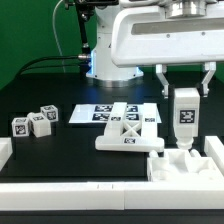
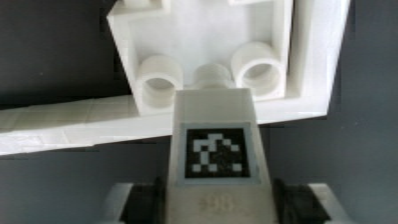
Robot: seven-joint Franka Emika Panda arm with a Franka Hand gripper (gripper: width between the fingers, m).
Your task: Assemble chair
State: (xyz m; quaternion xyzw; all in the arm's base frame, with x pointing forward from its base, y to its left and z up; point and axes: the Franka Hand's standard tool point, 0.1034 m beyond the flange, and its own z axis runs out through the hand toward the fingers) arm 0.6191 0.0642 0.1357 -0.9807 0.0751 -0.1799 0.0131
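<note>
Nearest the lens, a plain white edge block (image 1: 100,195) runs along the front of the counter (image 1: 60,148). Just behind it, on the exterior view's right, sits a chunky chair block (image 1: 185,165). Right above that the claw (image 1: 184,85) has a chair leg (image 1: 185,112) upright, jaws about half closed on its flat sides, tag facing out. It looks like light, stiff, smooth plastic, likely slippery, so a square hold high on the flat faces suits it. A tilted push could jam it.

In the wrist view it points toward two round bosses (image 2: 258,70); sockets or pegs, hard to tell. An X-braced panel (image 1: 128,135) lies mid-counter, touching the marker board (image 1: 85,115). Small tagged blocks (image 1: 35,122) wait close together. No brand shows, only black-and-white square tags and faint raised characters on the held leg.
</note>
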